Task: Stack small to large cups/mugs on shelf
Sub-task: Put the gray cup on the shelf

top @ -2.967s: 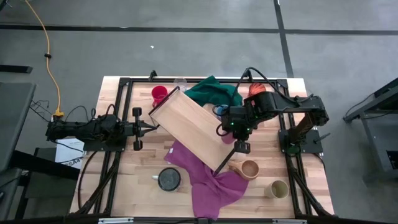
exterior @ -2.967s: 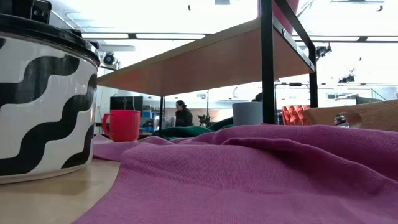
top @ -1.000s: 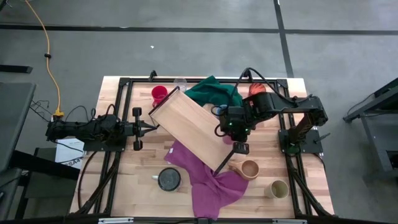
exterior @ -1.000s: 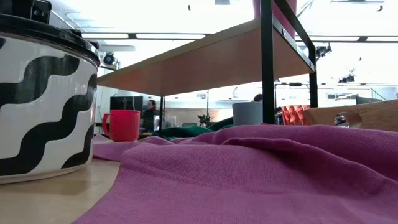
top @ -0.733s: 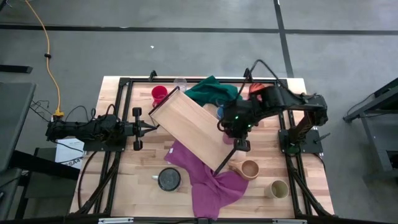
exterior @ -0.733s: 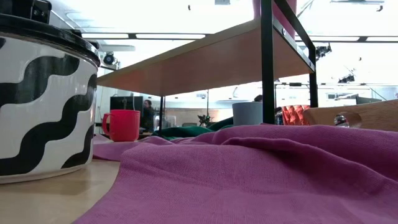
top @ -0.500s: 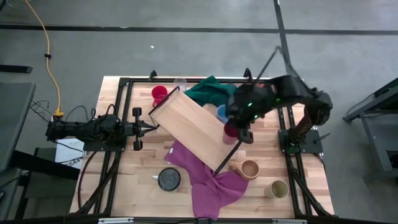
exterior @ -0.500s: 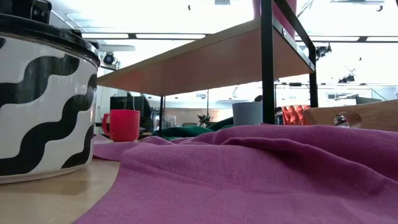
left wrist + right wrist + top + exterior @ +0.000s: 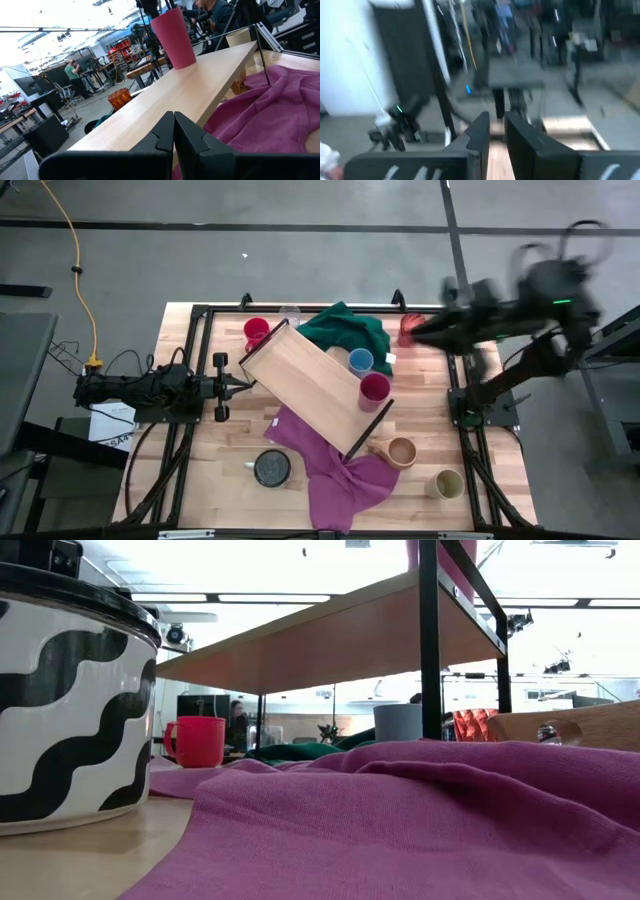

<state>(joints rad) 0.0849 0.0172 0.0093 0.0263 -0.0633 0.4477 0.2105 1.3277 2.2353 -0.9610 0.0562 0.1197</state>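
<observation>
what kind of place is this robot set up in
Probably a robotics lab or workshop, not a home. The wooden table sits on a bare grey floor with taped lines. The left wrist view shows workbenches, red storage racks and a person at work; ceiling strip lights run overhead.

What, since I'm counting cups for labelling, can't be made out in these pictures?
- Orange patterned cup: high view, partly covered by the motion-blurred right gripper.
- Clear glass: high view, too small to judge.
- Magenta cup: low view, cut off by the top edge, above the shelf.
- Black patterned mug: low view, cut by the left edge.
- Right wrist view: surroundings blurred throughout.
</observation>
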